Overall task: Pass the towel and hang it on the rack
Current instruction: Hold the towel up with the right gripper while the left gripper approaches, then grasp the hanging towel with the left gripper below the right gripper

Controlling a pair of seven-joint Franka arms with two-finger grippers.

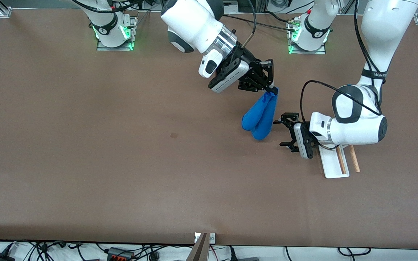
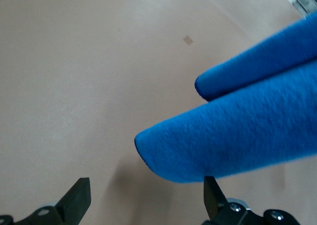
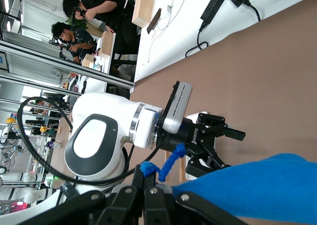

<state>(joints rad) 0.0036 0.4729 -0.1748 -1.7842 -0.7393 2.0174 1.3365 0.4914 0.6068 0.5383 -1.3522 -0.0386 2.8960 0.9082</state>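
Observation:
The blue towel [image 1: 261, 116] hangs folded in the air from my right gripper [image 1: 273, 89], which is shut on its top corner over the middle of the table. In the right wrist view the shut fingertips [image 3: 151, 178] pinch the towel's edge and the towel [image 3: 267, 185] hangs below them. My left gripper [image 1: 283, 132] is open, level with the towel's lower end and just beside it. In the left wrist view the towel [image 2: 247, 131] hangs over the gap of the open left gripper [image 2: 146, 197]. The rack [image 1: 339, 163] stands on the table, partly hidden under the left arm.
A small dark mark [image 1: 173, 135] lies on the brown table toward the right arm's end. Cables and a power strip [image 1: 120, 253] lie past the table's front edge. The left gripper [image 3: 213, 136] also shows in the right wrist view.

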